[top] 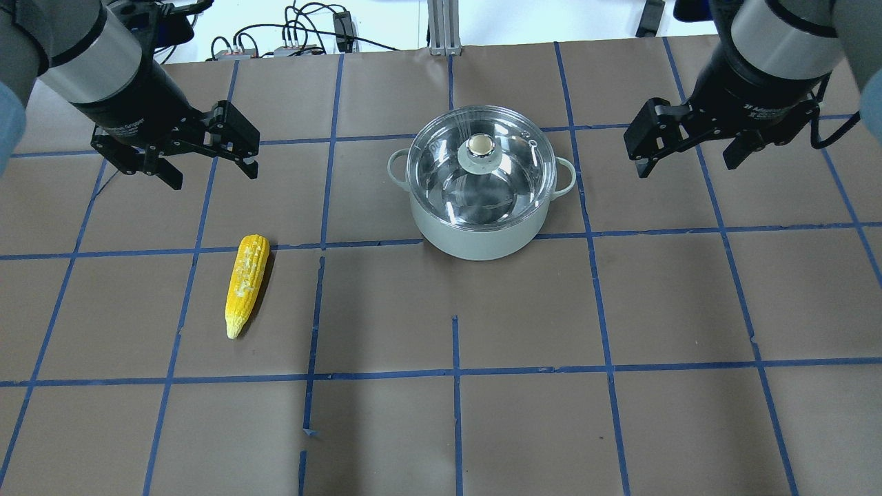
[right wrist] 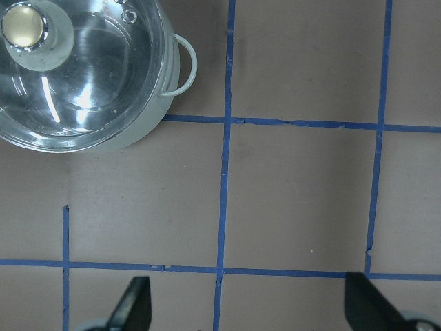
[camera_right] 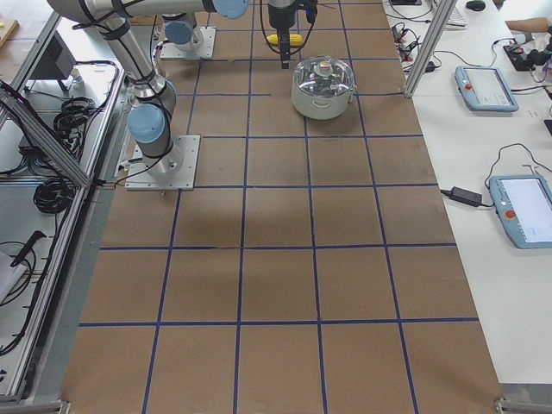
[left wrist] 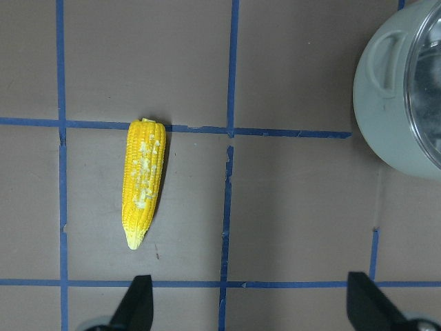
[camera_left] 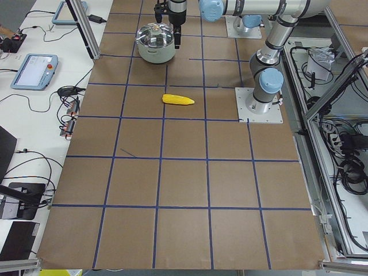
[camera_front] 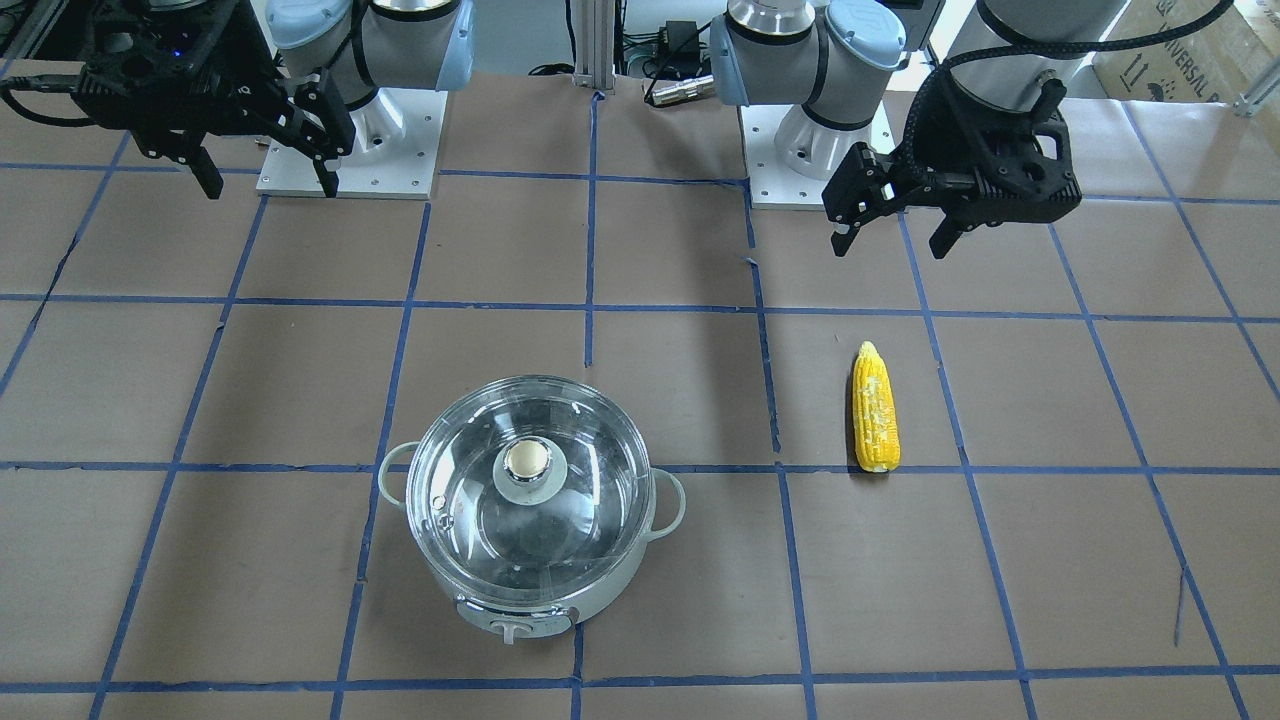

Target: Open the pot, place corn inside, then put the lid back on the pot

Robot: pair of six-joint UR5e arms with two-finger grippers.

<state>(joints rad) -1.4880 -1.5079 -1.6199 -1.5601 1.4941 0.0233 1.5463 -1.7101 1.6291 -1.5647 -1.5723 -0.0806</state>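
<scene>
The pale grey-white pot (top: 475, 234) stands on the table with the clear glass lid (top: 441, 165) on it, beige knob up; it also shows in the front view (camera_front: 620, 585) under the lid (camera_front: 580, 440). The yellow corn (top: 245, 282) lies flat on the table to the pot's left, also seen in the front view (camera_front: 875, 408) and the left wrist view (left wrist: 143, 181). My left gripper (top: 210, 171) hangs open and empty above the table. My right gripper (top: 685, 160) hangs open and empty to the right of the pot.
Brown paper with blue tape grid lines covers the table (top: 524, 386). The arm bases (camera_front: 350, 150) stand at the robot's side. Cables and small devices (top: 296, 41) lie beyond the far edge. A white surface with tablets (camera_right: 483, 86) runs along the far side of the work area.
</scene>
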